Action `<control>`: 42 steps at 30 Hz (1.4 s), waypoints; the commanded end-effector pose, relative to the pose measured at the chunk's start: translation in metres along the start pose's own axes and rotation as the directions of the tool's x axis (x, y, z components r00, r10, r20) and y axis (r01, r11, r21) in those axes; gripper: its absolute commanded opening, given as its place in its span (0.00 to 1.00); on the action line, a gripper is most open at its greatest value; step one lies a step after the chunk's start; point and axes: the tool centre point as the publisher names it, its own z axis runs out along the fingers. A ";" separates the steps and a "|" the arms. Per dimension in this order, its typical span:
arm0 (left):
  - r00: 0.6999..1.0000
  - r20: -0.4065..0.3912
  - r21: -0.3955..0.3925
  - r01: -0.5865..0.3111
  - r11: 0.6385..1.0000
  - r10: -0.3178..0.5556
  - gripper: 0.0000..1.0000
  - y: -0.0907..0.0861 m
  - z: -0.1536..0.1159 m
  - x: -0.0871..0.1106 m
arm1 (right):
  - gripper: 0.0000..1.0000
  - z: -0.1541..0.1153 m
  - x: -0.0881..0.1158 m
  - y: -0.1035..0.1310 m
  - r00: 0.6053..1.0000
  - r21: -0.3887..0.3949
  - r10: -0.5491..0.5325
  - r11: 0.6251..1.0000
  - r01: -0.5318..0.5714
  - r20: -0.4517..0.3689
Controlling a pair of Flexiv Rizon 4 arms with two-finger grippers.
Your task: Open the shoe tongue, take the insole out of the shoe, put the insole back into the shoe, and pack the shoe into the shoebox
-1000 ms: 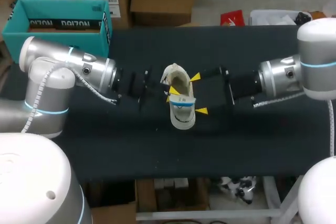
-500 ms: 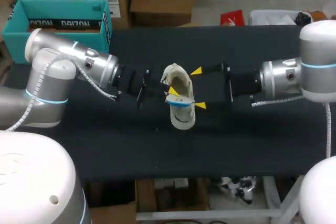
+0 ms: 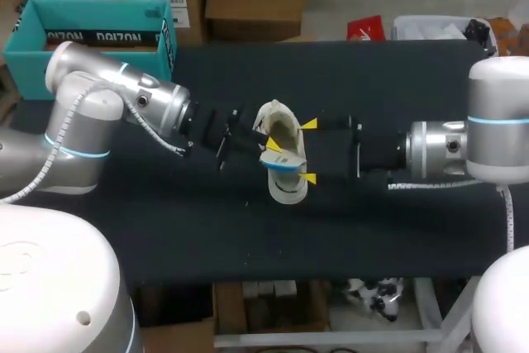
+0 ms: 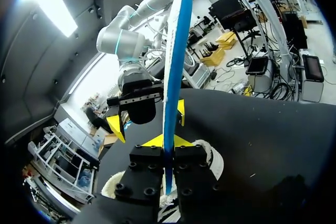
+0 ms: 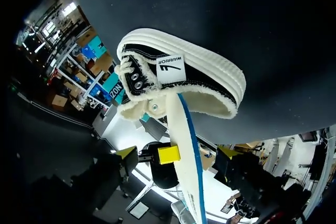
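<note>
Black table (image 3: 165, 229) holds the shoe (image 3: 288, 189) centrally, the left gripper (image 3: 266, 140) pinching the insole (image 3: 284, 162) edge-up at its mouth, the right gripper (image 3: 307, 151) spread beside it; the insole step seems in hand, and the next move likely has the right gripper close on the insole.

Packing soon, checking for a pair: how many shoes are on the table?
1. The shoe sits midway along the table, the left gripper shut on its insole. No second shoe shows, though parts of the table are hidden.
</note>
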 end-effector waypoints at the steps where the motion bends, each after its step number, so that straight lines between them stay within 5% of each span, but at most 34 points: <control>1: 1.000 -0.003 0.015 0.001 1.000 -0.001 0.00 0.010 0.004 0.000 | 0.95 0.003 0.001 0.004 1.000 0.005 0.010 1.000 -0.010 -0.001; 5: 1.000 -0.008 0.007 0.010 1.000 -0.010 0.00 0.018 0.005 0.001 | 0.69 0.006 -0.002 0.011 1.000 0.009 0.025 1.000 -0.025 -0.016; 10: 1.000 -0.006 0.003 0.020 1.000 -0.020 0.00 0.026 0.005 0.001 | 0.50 0.013 -0.004 0.020 0.999 0.025 0.046 0.999 -0.046 -0.019; 17: 1.000 -0.004 0.012 0.023 1.000 -0.023 0.00 0.028 0.007 0.000 | 0.42 0.020 -0.005 0.024 0.998 0.014 0.061 0.998 -0.061 -0.007; 21: 1.000 -0.013 0.011 0.020 1.000 -0.020 0.00 0.030 0.010 -0.003 | 0.00 0.022 -0.004 0.026 0.999 -0.005 0.055 0.998 -0.055 0.001; 42: 0.997 -0.074 0.001 0.024 1.000 -0.024 0.00 0.059 0.010 -0.009 | 0.00 0.038 0.002 0.055 0.999 -0.107 -0.048 0.993 0.050 0.016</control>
